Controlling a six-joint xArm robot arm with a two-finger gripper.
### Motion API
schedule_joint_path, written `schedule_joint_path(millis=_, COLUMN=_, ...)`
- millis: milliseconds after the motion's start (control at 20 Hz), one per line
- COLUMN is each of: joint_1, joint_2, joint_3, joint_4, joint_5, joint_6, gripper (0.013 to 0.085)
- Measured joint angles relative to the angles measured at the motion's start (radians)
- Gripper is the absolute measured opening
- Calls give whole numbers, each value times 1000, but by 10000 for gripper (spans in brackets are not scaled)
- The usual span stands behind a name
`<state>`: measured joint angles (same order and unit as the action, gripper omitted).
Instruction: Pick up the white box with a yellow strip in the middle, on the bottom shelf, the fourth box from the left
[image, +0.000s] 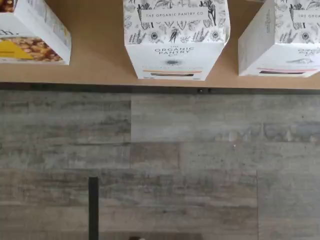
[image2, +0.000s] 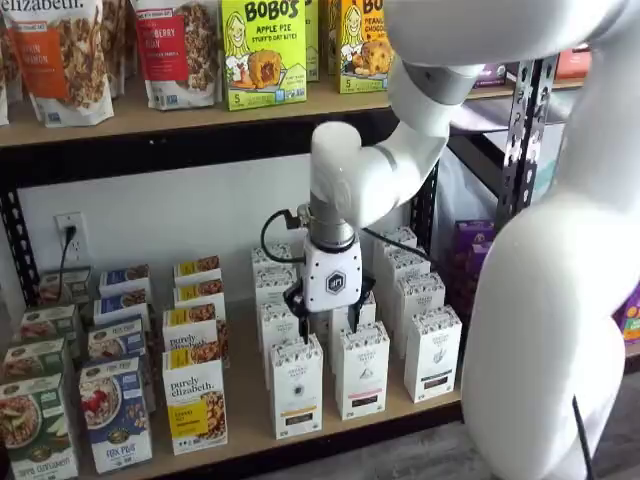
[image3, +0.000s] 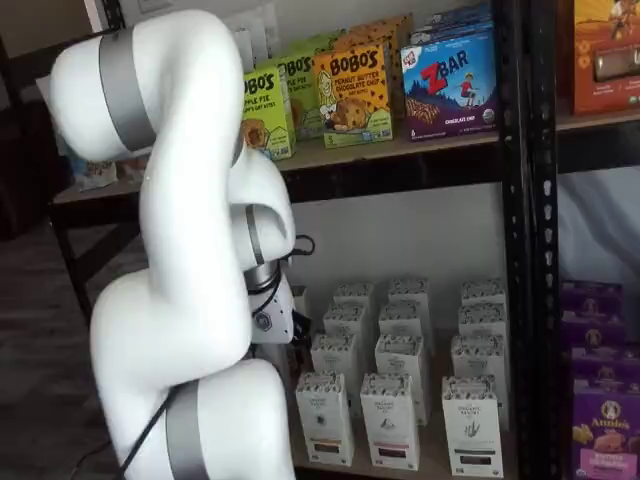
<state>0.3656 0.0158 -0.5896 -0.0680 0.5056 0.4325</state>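
Note:
The white box (image: 174, 39) has a black-speckled top and a yellow-amber strip low on its front. It stands at the front edge of the bottom shelf (image: 100, 62). In one shelf view it is the front-row white carton (image2: 297, 386) (image3: 325, 417) right of the purely elizabeth box (image2: 194, 400). My gripper (image2: 330, 312) hangs above and in front of that carton. Its two black fingers (image2: 297, 300) are spread with a gap between them and hold nothing. In a shelf view the arm hides most of the gripper's white body (image3: 270, 316).
Alike white cartons (image2: 362, 369) (image2: 432, 352) stand to the right and in rows behind. Granola and puff boxes (image2: 115, 410) fill the shelf's left. A black post (image3: 515, 240) rises at the right. Purple boxes (image3: 600, 410) sit beyond it. Grey plank floor (image: 160, 165) lies below.

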Motion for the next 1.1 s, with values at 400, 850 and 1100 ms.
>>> schedule_joint_path(millis=400, joint_1=-3, joint_2=107, joint_3=-48, joint_4=-207, joint_5=-107, joint_6=189, gripper=850)
schedule_joint_path(millis=850, joint_1=-11, joint_2=235, joint_3=-166, joint_4=-173, joint_5=-66, joint_6=148, gripper=850)
schedule_joint_path(millis=1100, joint_1=-34, joint_2=324, joint_3=-224, joint_4=-138, joint_5=-117, joint_6=96, gripper=850)
